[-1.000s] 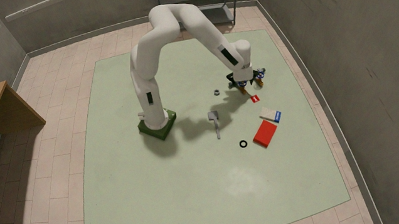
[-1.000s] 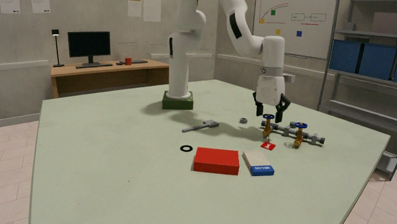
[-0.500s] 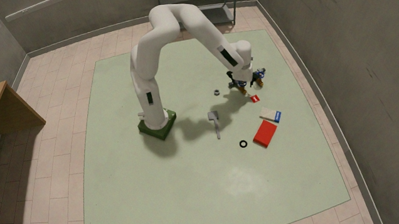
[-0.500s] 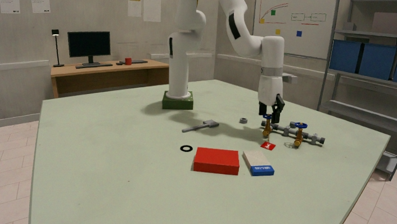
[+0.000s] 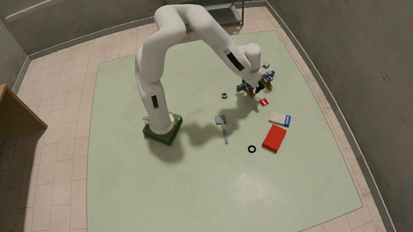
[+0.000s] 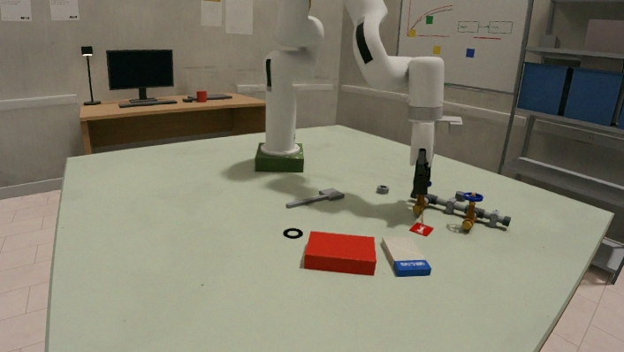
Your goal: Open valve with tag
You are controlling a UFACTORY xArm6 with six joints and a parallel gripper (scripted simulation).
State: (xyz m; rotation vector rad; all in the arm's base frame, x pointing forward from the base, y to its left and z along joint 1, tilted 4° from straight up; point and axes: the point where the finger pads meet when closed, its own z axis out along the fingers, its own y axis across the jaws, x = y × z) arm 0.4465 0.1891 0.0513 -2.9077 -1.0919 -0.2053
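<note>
A grey pipe (image 6: 464,208) with two brass valves lies on the green mat at the right. The left valve (image 6: 419,206) has a thin chain down to a red tag (image 6: 421,229), which also shows in the overhead view (image 5: 263,102). The right valve (image 6: 472,208) has a blue handwheel (image 5: 269,77) and no tag. My gripper (image 5: 251,88) points straight down over the left valve, open, its fingers standing on either side of that valve's handwheel. In the side view the gripper (image 6: 420,192) is seen edge-on and hides the handwheel. The number on the tag is too small to read.
A red box (image 6: 340,253) and a white box with a blue end (image 6: 406,255) lie in front of the valves. A black ring (image 6: 292,229), a grey hand tool (image 6: 315,198) and a grey nut (image 6: 383,189) lie to the left. The arm's green base (image 5: 162,129) stands further left.
</note>
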